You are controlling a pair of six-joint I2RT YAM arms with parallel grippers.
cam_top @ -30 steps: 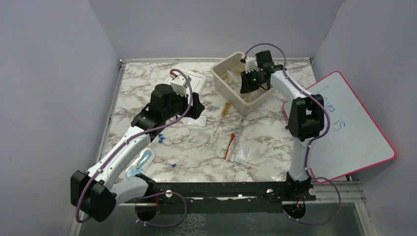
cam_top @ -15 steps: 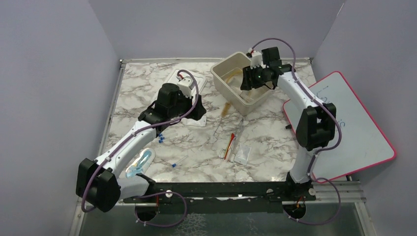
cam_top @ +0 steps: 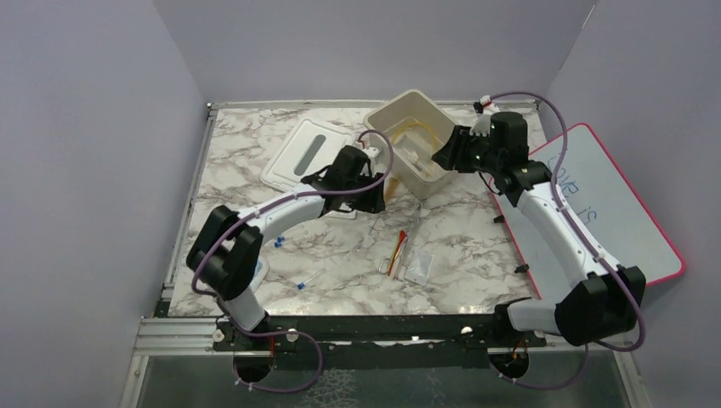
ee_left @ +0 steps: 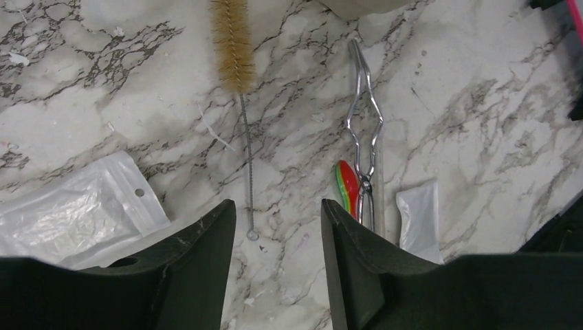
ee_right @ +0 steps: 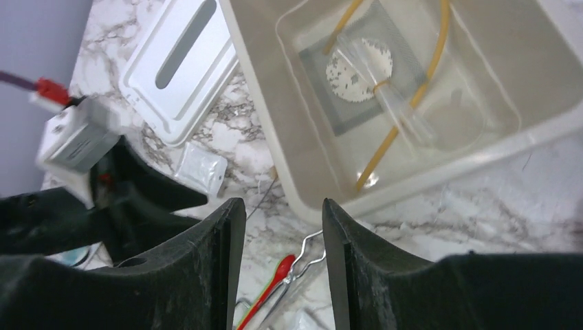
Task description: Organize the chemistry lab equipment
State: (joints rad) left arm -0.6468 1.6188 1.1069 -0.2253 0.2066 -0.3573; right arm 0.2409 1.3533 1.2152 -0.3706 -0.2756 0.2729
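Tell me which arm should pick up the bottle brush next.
Left. The left gripper hovers open directly over the brush, with its wire handle lying between the jaws. The right gripper is over the bin rim, farther from it.

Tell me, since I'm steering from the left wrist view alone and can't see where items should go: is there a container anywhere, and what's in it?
Observer: Yes. A cream bin stands at the far side of the table; amber tubing and a clear packet lie inside.
Operator: Is the right claw carrying anything?
Observer: No. The right claw hangs open and empty by the bin's rim.
Operator: Where's the lid?
Observer: A white lid lies flat on the table, left of the bin.
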